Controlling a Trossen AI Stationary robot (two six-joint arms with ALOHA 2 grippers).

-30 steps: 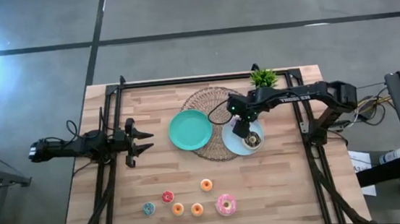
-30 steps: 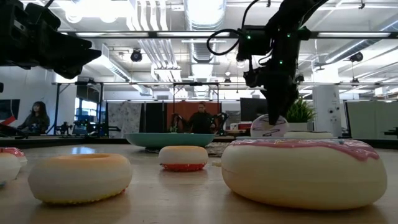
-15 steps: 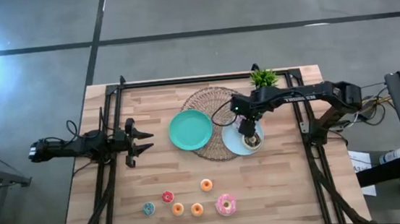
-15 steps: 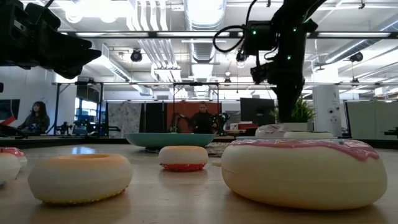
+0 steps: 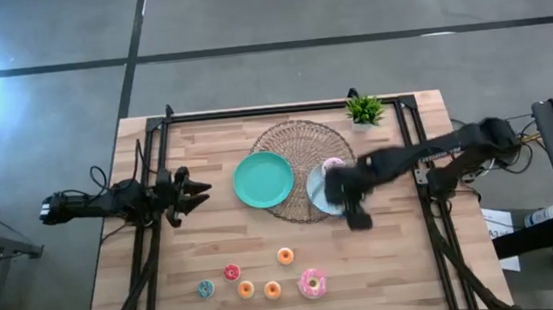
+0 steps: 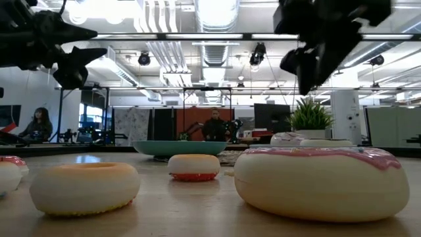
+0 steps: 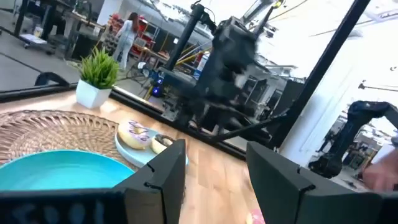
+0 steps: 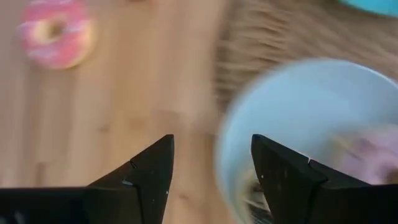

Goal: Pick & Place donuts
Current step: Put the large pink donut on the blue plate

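My right gripper (image 5: pixel 355 211) is open and holds nothing; it hangs above the table just on the near side of the light-blue plate (image 5: pixel 317 194), and shows blurred in the high view. On that plate lie the lilac-white donut (image 7: pixel 137 133) and a brown donut (image 7: pixel 163 143). The pink donut (image 5: pixel 312 282) rests flat near the table's near edge, shown also as the pink donut (image 8: pixel 56 38). Beside it lie several tiny donuts: orange (image 5: pixel 285 256), red (image 5: pixel 232 272), blue (image 5: pixel 205 289). My left gripper (image 5: pixel 198 194) is open, waiting at the table's left side.
A teal plate (image 5: pixel 264 179) sits on the woven round mat (image 5: pixel 300 138) at mid-table. A small potted plant (image 5: pixel 364 108) stands at the far right. Black frame rails run along both table sides. Bare wood lies between the plates and the donut row. People stand in the room beyond.
My right gripper let the lilac-white donut down onto the light-blue plate, then rose and swung toward the table's near edge, off the plate. The donut now lies flat on the plate. My left gripper has turned about its wrist at the same place.
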